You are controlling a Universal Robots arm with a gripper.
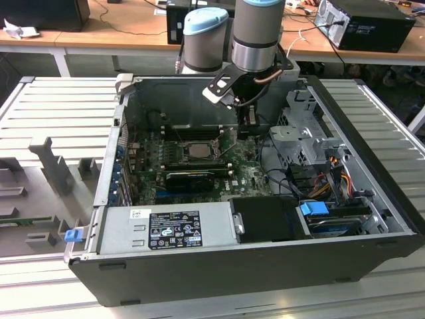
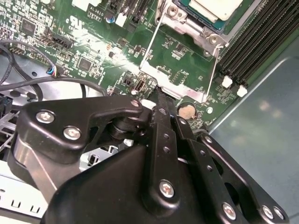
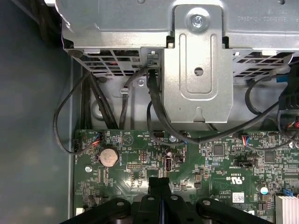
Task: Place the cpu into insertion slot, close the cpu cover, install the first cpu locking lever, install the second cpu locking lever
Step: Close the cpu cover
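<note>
The cpu [image 1: 197,149] [image 2: 216,5], a silvery square, lies in the insertion slot on the green board. The dull silver cpu cover [image 2: 198,29] stands open, tilted up off the chip. Two thin wire levers [image 2: 152,41] [image 2: 214,65] run beside the cover; whether they are latched I cannot tell. My gripper [image 1: 250,126] [image 2: 159,93] [image 3: 159,181] hovers over the board edge towards the exterior view's right of the cpu, apart from it. Its black fingers [image 3: 153,186] are pressed together, shut on nothing.
A silver drive cage [image 1: 299,133] [image 3: 196,70] with black cables [image 3: 152,100] stands close beside the gripper. A coin battery [image 3: 108,156] [image 2: 187,110] and memory slots [image 2: 252,42] sit on the board. A black card [image 1: 192,178] and the power supply [image 1: 166,226] lie nearer the case front.
</note>
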